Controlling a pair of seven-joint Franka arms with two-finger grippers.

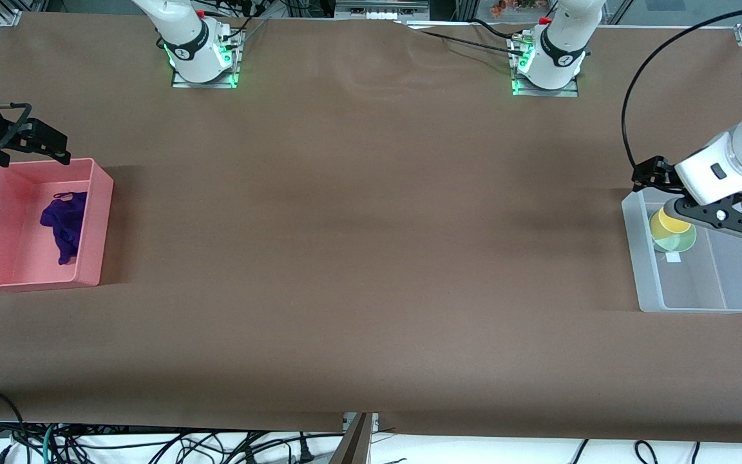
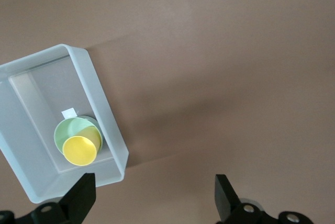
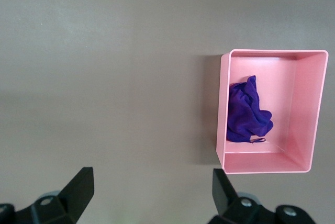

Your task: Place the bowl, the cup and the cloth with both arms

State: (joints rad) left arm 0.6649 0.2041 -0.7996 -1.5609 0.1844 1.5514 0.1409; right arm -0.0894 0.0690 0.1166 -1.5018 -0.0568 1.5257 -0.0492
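Note:
The yellow cup [image 1: 670, 222] stands inside the mint-green bowl [image 1: 681, 242], and both sit in the clear bin [image 1: 699, 308] at the left arm's end of the table. The left wrist view shows the cup [image 2: 79, 149] in the bowl [image 2: 69, 128] too. My left gripper [image 1: 645, 180] is open and empty, up over the bin's end farthest from the front camera [image 2: 154, 192]. The purple cloth [image 1: 65, 222] lies bunched in the pink bin [image 1: 97, 232] at the right arm's end [image 3: 246, 111]. My right gripper [image 1: 55, 149] is open and empty, over the pink bin's corner [image 3: 152, 187].
The clear bin [image 2: 97, 88] holds a small white label on its floor [image 1: 674, 257]. The pink bin [image 3: 261, 164] holds only the cloth. Brown table cover [image 1: 371, 258] spans between the bins. Cables hang below the table's near edge.

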